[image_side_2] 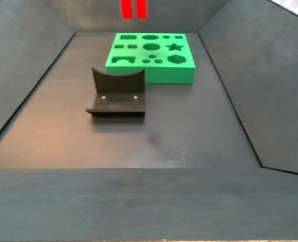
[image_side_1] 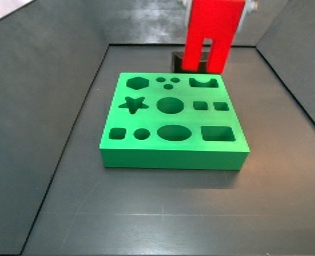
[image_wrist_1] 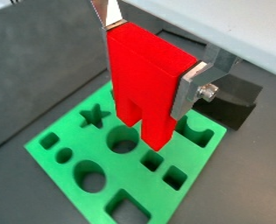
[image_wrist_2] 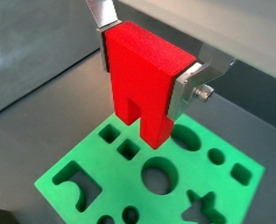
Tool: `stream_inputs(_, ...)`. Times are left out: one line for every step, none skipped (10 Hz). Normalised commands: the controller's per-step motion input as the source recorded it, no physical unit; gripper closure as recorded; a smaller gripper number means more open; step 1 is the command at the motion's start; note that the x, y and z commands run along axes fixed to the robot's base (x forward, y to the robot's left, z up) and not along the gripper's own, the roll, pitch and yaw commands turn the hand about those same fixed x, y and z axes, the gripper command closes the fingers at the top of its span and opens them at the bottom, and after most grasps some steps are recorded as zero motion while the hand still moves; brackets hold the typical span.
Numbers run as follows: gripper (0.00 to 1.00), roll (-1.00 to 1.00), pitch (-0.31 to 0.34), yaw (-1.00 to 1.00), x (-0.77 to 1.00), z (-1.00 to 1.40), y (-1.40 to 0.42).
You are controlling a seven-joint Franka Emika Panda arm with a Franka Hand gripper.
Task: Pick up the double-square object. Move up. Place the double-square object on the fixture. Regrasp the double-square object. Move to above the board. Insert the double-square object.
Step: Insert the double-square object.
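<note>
- Looking at both wrist views, you see the gripper clamped on the red piece, a silver finger pressed to each side of its upper body
- Your piece hangs upright with its two prongs pointing down, the slot between them open and clear of the board
- In a wrist view the prong tips of the piece sit over the green board, above the square cutouts; you cannot tell from here whether they touch it
- In a side view the piece stands at the top centre of the frame, over the far edge of the board; only a sliver of the gripper shows at the top edge
- In a side view the piece is at the top edge, high above the board
- Your fixture stands on the floor at centre left, nearer the camera than the board and apart from it; a wrist view shows it as a black block at mid right, just beyond the board's corner
</note>
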Motion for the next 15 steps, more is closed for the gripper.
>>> stream_inputs(1.0,0.04,0.083,0.19,0.56,-0.42,0.11)
stream_inputs(1.0,0.06,0.094,0.21,0.57,-0.44,0.05)
stream_inputs(1.0,0.04,0.056,0.19,0.48,-0.48,0.02)
stream_inputs(1.0,0.0,0.0,0.0,0.22,-0.15,0.02)
stream_inputs(1.0,0.0,0.0,0.0,0.0,-0.02,0.0)
stream_inputs(1.0,0.07,0.0,0.11,0.24,-0.41,0.0)
stream_inputs(1.0,0.06,-0.003,0.21,0.46,-0.58,0.0)
stream_inputs(1.0,0.09,-0.006,0.24,0.41,-0.6,0.0)
stream_inputs(1.0,0.1,-0.033,0.31,0.21,-0.61,0.0)
stream_inputs(1.0,0.04,0.0,0.22,-0.08,-0.19,0.0)
stream_inputs(1.0,0.04,0.044,0.0,-0.06,-0.04,0.0)
stream_inputs(1.0,0.13,0.0,0.14,-0.21,-0.69,-0.04)
stream_inputs(1.0,0.13,-0.049,0.2,-0.25,-0.82,-0.1)
stream_inputs(1.0,0.03,-0.114,0.11,-0.21,-0.82,-0.12)
stream_inputs(1.0,0.0,-0.136,0.09,-0.08,-0.76,-0.19)
